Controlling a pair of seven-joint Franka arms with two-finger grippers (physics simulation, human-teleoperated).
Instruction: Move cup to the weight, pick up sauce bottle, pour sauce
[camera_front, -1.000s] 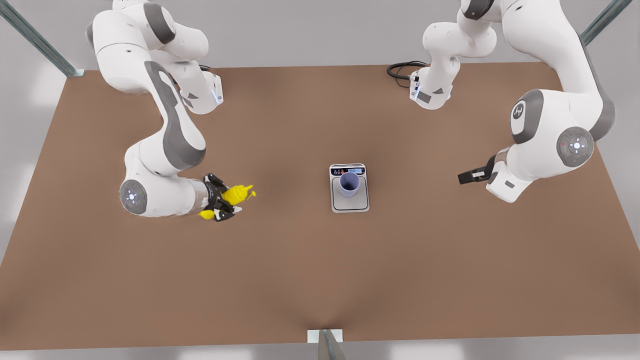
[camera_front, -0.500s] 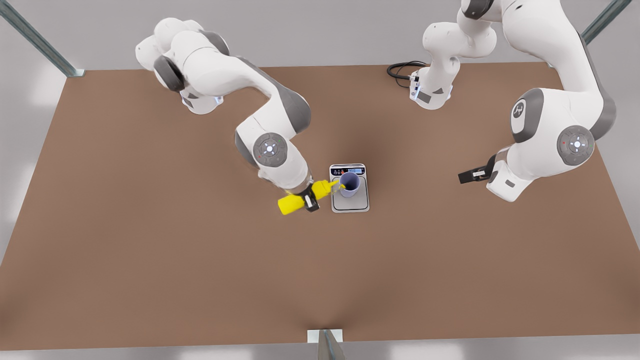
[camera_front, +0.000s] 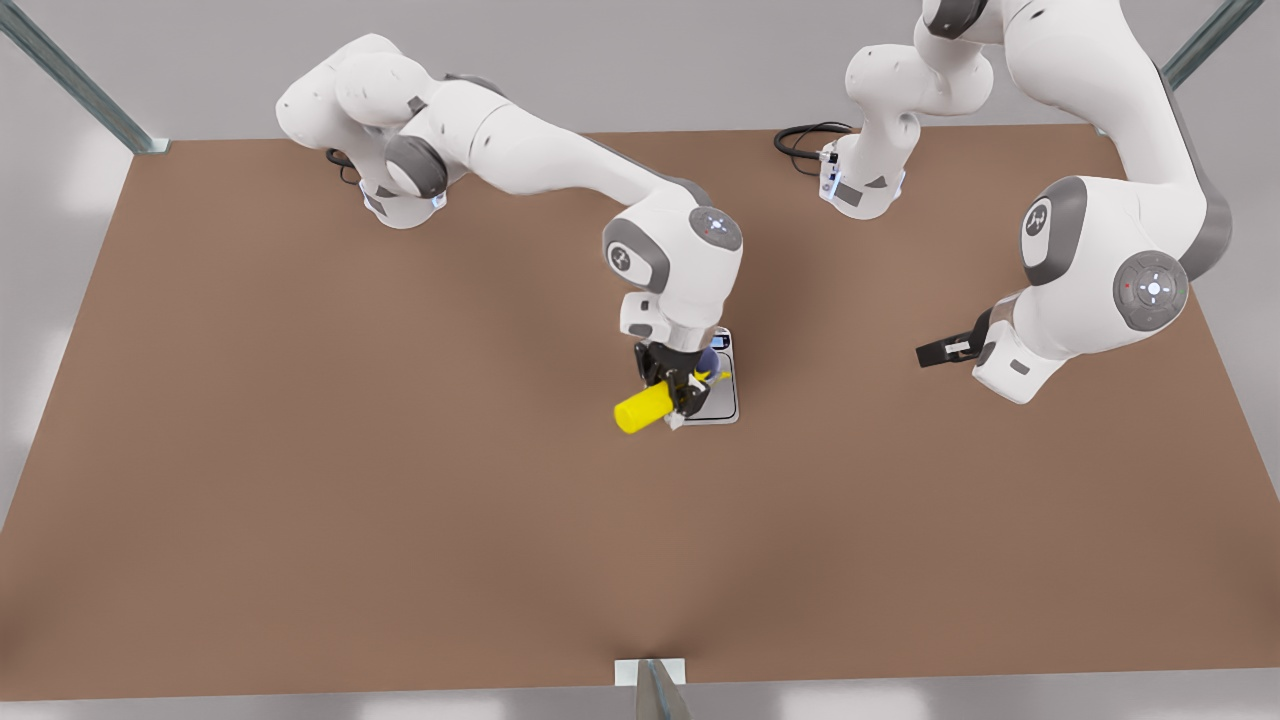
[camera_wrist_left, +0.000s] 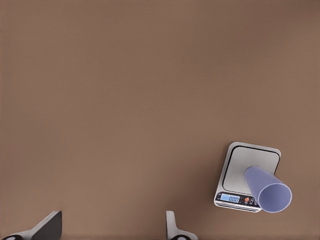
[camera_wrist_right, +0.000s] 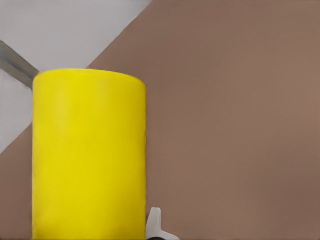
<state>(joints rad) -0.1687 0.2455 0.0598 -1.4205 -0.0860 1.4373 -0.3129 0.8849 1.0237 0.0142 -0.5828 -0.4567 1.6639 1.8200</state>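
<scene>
Front view: sauce bottle (camera_front: 643, 409) lying nearly level in the right gripper (camera_front: 681, 391), clamped around its middle. Points its nozzle toward the front view's right, over the weight (camera_front: 723, 407). Juts its flat base out past the weight's edge on the front view's left, above the table (camera_front: 300, 450).

Sat half a second ago just off that same edge, nozzle tip at the cup's rim; a second ago, far out toward the front view's left. Now hangs further in, with the right wrist directly above the weight and covering most of it.

Right wrist view: yellow body of the bottle (camera_wrist_right: 90, 155) upright and close, one pale fingertip (camera_wrist_right: 156, 225) just beside it, brown table (camera_wrist_right: 235, 125) behind.

Left wrist view: cup (camera_wrist_left: 269, 190) seen from well off, standing on the grey plate of the weight (camera_wrist_left: 245, 162), toward the end with the bluish display, mouth open. Reads 0.00 on that display, as far as can be made out. Cannot tell from any view whether sauce is coming out.

Left gripper (camera_front: 936, 352) waiting well apart on the front view's right, above bare table, in the same place as in both earlier pictures. Spread wide and empty, as shown by its own fingertips (camera_wrist_left: 48, 227) in the left wrist view.
</scene>
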